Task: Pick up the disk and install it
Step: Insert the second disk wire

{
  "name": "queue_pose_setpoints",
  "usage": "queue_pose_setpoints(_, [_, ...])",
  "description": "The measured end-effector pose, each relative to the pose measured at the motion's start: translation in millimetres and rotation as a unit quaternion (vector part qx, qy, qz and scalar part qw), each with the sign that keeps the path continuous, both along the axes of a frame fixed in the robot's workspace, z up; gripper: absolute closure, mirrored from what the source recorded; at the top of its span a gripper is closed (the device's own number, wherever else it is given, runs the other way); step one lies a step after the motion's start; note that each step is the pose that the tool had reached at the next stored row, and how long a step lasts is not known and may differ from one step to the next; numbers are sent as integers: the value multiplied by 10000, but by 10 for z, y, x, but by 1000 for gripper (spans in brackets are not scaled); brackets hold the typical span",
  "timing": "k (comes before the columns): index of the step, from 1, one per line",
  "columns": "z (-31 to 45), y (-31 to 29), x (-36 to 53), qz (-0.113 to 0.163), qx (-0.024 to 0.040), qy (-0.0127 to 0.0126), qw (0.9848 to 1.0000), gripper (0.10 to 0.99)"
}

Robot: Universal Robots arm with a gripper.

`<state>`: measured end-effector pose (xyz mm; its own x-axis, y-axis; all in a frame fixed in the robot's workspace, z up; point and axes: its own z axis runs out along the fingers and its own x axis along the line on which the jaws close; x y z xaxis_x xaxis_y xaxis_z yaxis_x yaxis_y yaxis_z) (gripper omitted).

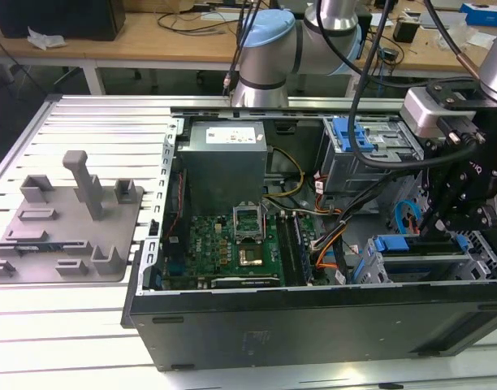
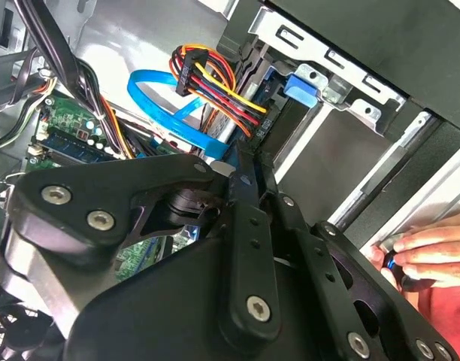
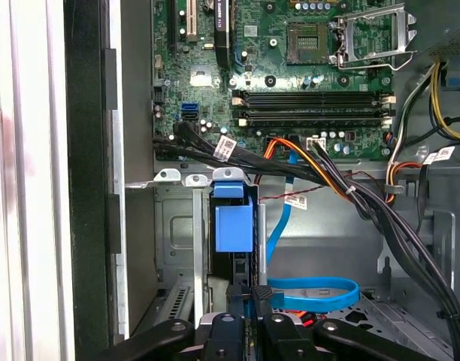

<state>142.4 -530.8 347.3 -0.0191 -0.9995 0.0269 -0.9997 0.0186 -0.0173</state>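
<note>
A slatted metal tabletop (image 1: 86, 122) carries an open computer case (image 1: 313, 325), with wooden workbenches behind it. The disk (image 3: 234, 218) stands edge-on in a slot of the grey drive cage (image 3: 177, 226) in the first wrist view, its blue carrier end facing the motherboard (image 3: 305, 83). In the exterior view the disk (image 1: 407, 243) sits in the cage at that view's right, near the case's front corner. The claw (image 3: 249, 297) is right at the disk's rear edge, in line with the slot. I cannot tell whether it is clenched on the disk or released.

By my reading the work is at the install step, with the disk partly or wholly in the cage. Finishing the seating would call for a straight push along the slot, clear of the blue flat cable (image 3: 320, 289) just beside it. A person's hands hold a small dark object out past the case.
</note>
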Motion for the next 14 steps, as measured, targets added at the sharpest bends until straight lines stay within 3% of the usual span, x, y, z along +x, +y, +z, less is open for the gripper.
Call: queue_pose_setpoints(14, [-19, 13, 10, 7, 0, 0, 10000, 925])
